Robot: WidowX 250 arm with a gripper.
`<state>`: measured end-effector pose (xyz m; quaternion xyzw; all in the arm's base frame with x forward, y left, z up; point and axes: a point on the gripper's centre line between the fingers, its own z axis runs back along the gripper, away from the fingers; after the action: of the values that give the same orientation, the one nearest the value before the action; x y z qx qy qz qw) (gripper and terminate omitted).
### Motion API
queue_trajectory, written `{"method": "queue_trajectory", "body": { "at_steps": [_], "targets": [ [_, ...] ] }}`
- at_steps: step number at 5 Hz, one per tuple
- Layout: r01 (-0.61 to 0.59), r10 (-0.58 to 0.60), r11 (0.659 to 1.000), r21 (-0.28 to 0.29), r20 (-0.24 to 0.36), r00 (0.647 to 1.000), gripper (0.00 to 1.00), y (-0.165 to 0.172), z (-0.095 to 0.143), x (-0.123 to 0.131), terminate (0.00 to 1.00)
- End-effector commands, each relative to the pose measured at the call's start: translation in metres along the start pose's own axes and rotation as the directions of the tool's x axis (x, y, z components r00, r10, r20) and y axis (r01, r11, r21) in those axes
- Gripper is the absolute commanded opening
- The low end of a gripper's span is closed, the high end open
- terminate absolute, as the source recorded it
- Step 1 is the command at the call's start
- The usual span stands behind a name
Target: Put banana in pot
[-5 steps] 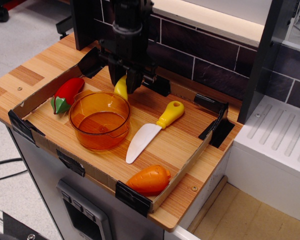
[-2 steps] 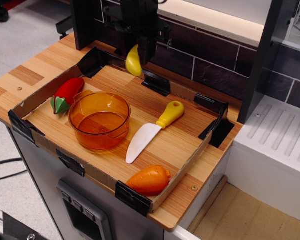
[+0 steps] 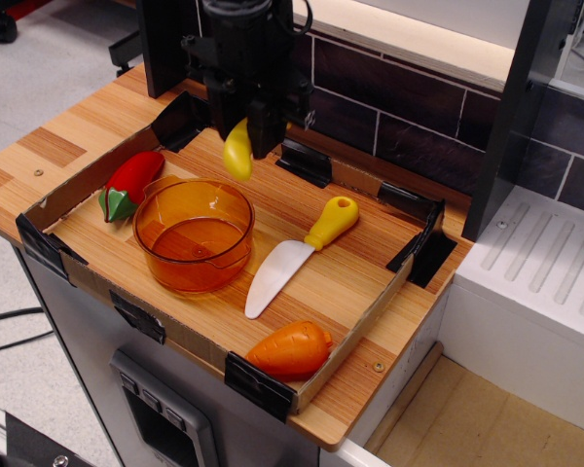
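In the single view, the black gripper (image 3: 250,136) hangs above the far rim of the pot (image 3: 194,236), its jaws closed on the banana (image 3: 237,151). The banana hangs nearly upright from the jaws, clear of the tray floor, its lower end just above the pot's back rim and not yet inside.

The pot, orange and see-through, sits in the left half of the tray (image 3: 336,313) and holds nothing. Just left of the pot and slightly behind it lies a red pepper (image 3: 131,182) with a green stem end, close to the pot's wall. To the right of the pot lies a toy knife (image 3: 299,255), its white blade pointing toward the tray's front and its yellow handle toward the back. Right of the pot and nearer the front, in the tray's front corner, rests an orange carrot (image 3: 291,349).
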<state>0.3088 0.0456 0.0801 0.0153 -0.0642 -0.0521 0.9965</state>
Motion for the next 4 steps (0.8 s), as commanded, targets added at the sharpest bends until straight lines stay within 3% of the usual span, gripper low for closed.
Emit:
{"method": "queue_trajectory", "body": {
  "at_steps": [1,3,4],
  "targets": [
    [0.058,-0.060,0.997,0.054,0.028,0.998,0.00,0.011,-0.002,-0.019,0.00],
    [0.084,-0.086,0.993,0.087,0.013,0.996,0.00,0.019,-0.015,-0.035,0.00],
    [0.070,-0.071,0.994,0.084,0.003,0.997,1.00,0.022,-0.011,-0.036,0.00]
  ]
}}
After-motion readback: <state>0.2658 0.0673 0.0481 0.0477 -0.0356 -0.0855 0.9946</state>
